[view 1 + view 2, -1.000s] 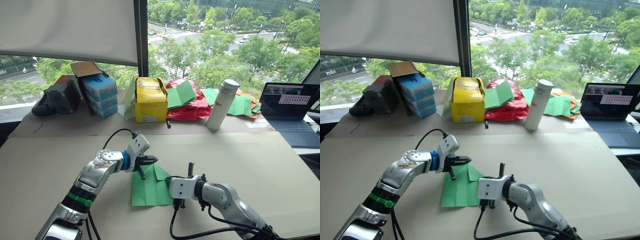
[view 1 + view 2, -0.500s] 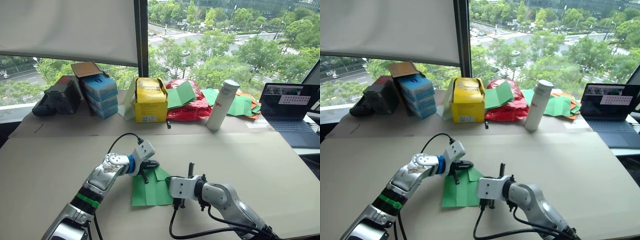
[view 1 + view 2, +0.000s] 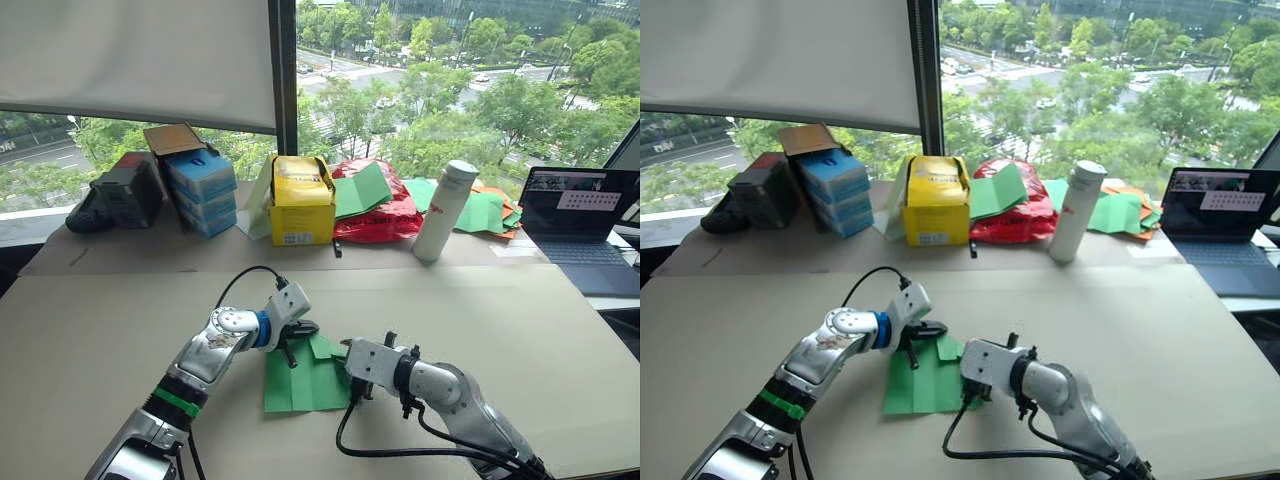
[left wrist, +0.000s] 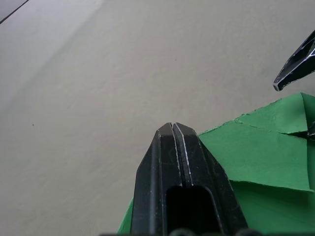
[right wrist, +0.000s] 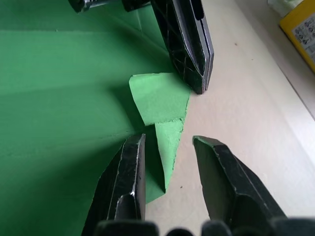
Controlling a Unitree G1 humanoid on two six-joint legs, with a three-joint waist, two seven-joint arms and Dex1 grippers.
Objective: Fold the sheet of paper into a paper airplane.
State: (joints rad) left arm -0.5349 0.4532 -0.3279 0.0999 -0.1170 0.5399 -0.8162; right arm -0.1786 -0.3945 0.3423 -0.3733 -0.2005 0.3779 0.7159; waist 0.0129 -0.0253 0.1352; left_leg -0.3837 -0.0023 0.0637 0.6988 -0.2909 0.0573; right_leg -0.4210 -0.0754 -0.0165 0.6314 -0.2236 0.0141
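The sheet of paper (image 3: 300, 380) lies flat on the tan table (image 3: 500, 320), bright green, creased, with a small corner flap (image 5: 160, 96) folded up at its far right. My left gripper (image 4: 173, 127) is shut, its tip pressed on the sheet's far edge beside that flap. My right gripper (image 5: 170, 142) is open and low at the sheet's right edge, one finger (image 5: 129, 177) over the paper and the other finger (image 5: 224, 182) over bare table, the flap's edge between them. In the left eye view the left gripper (image 3: 297, 333) and right gripper (image 3: 350, 355) stand close together.
Along the back of the table stand stacked blue boxes (image 3: 200, 190), a yellow box (image 3: 300, 200), a red plastic bag (image 3: 385, 215), a white bottle (image 3: 443, 210), a heap of green and orange sheets (image 3: 490, 210) and an open laptop (image 3: 578, 215).
My left gripper came down onto the sheet's far edge and has held there. My right gripper has turned and opened at the folded corner.
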